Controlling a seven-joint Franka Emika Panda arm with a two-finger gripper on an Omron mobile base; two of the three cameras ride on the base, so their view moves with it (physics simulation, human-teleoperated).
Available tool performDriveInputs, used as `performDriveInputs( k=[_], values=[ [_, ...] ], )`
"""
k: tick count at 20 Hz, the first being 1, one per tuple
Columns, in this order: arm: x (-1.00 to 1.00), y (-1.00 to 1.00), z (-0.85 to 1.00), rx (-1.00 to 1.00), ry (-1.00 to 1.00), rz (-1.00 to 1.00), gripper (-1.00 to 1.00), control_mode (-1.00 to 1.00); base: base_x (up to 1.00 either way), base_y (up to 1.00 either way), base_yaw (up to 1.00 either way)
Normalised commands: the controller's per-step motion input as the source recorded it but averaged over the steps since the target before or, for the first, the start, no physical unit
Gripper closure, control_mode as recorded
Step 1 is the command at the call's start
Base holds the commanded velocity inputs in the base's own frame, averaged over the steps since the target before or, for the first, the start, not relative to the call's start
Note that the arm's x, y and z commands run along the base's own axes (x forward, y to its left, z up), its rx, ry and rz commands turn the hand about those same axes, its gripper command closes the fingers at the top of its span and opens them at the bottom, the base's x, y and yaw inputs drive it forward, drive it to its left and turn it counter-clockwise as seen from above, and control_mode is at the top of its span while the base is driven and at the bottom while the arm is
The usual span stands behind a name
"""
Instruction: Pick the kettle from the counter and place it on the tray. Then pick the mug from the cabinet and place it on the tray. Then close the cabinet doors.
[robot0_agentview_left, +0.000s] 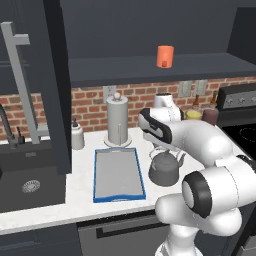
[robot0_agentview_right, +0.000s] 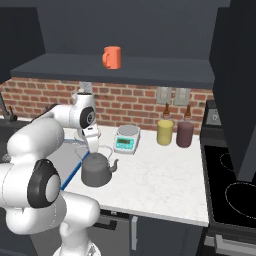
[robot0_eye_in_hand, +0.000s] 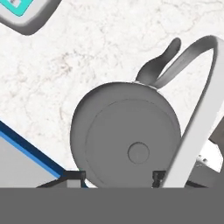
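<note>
With the handle crossing over its right finger, tool (robot0_eye_in_hand: 117, 176) hangs directly above kettle (robot0_eye_in_hand: 127, 140).

- Kettle (robot0_eye_in_hand: 124, 131): matt dark grey, smooth, metal-like.
- Counter (robot0_agentview_right: 160, 175): white speckled stone, smooth.
- Tray (robot0_agentview_left: 118, 175): flat grey bed, blue rim, plastic-looking.
- Mug (robot0_agentview_right: 112, 57): plain matt orange.
- Wall (robot0_agentview_left: 95, 102): rough red brick.
</note>
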Motion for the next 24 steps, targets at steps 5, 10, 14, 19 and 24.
performDriveInputs(
  k=[5, 10, 14, 19, 24],
  values=[
    [-0.06, 0.11, 0.00, 0.00, 0.00, 0.02, 1.00, -1.00, 0.00, 0.00, 0.00],
    [-0.22, 0.26, 0.13, 0.00, 0.00, 0.05, 1.00, -1.00, 0.00, 0.00, 0.00],
    [-0.15, 0.32, 0.25, 0.00, 0.00, 0.07, 1.00, -1.00, 0.00, 0.00, 0.00],
    [-0.02, 0.25, 0.30, 0.00, 0.00, 0.07, 1.00, -1.00, 0.00, 0.00, 0.00],
    [0.00, 0.24, 0.23, 0.00, 0.00, 0.05, 1.00, -1.00, 0.00, 0.00, 0.00]
  ],
)
